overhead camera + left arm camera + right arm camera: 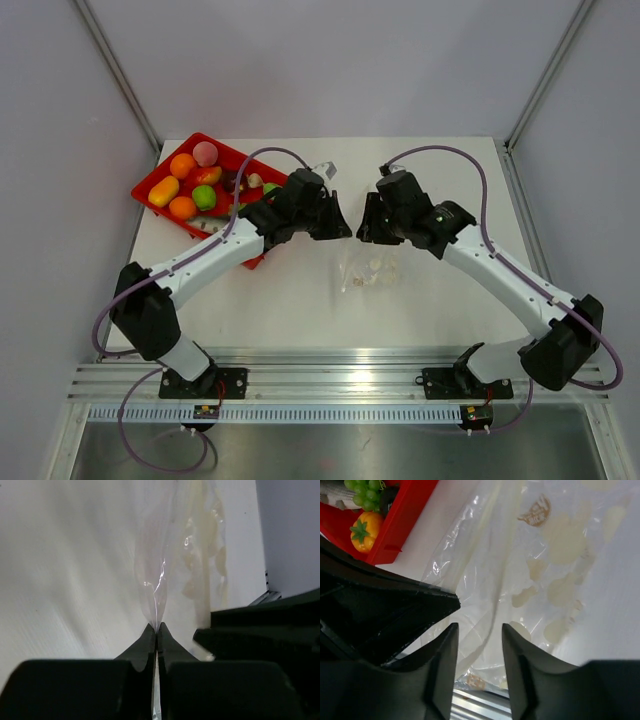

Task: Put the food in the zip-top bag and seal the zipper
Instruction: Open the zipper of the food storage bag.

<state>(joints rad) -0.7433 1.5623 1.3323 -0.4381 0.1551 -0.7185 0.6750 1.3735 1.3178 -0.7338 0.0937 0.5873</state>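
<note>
The clear zip-top bag [371, 268] with whitish marks is at mid-table, with no food showing in it. My left gripper [338, 226] is shut on an edge of the bag [167, 565]; the film runs straight out from between its closed fingertips [150, 640]. My right gripper [364, 232] faces it closely, open, with the bag [555, 545] seen between and beyond its fingers [445, 650]. I cannot pick out the zipper strip for certain. The food [195, 180], orange, green, pink and yellow toy pieces, lies in the red tray [148, 188]; an orange piece [364, 532] and green grapes [366, 492] show in the right wrist view.
The red tray's corner [402, 525] lies just left of the bag. My two grippers nearly touch: the left one's black body [375, 615] fills the right wrist view's left side, and the right one's body [265, 630] fills the left wrist view's right. Aluminium rail [340, 380] runs along the near edge.
</note>
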